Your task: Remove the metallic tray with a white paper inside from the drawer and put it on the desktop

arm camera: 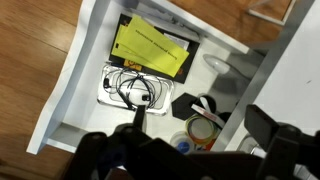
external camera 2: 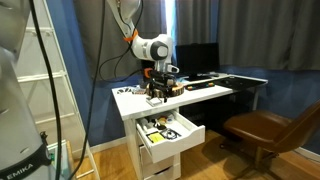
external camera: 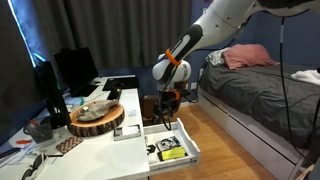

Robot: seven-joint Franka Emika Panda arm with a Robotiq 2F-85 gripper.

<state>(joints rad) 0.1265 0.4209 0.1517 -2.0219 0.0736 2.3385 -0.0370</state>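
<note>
In the wrist view my gripper [arm camera: 195,135] is dark and blurry, and the bottom edge cuts it off. A black cord [arm camera: 132,90] lies on the metallic tray [arm camera: 108,100] and hides much of the white paper [arm camera: 118,75]. The desktop [arm camera: 295,60] covers one end of the drawer [arm camera: 75,90]. In both exterior views the things in the drawer [external camera: 185,150] [external camera 2: 170,135] are too small to name.

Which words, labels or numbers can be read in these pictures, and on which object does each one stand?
"EMIKA": on the white robot casing at the lower left of an exterior view.
Yellow-and-black item in the drawer, wrist view: dark printed lines, too blurred to read.
Nothing else is legible in any view.
</note>
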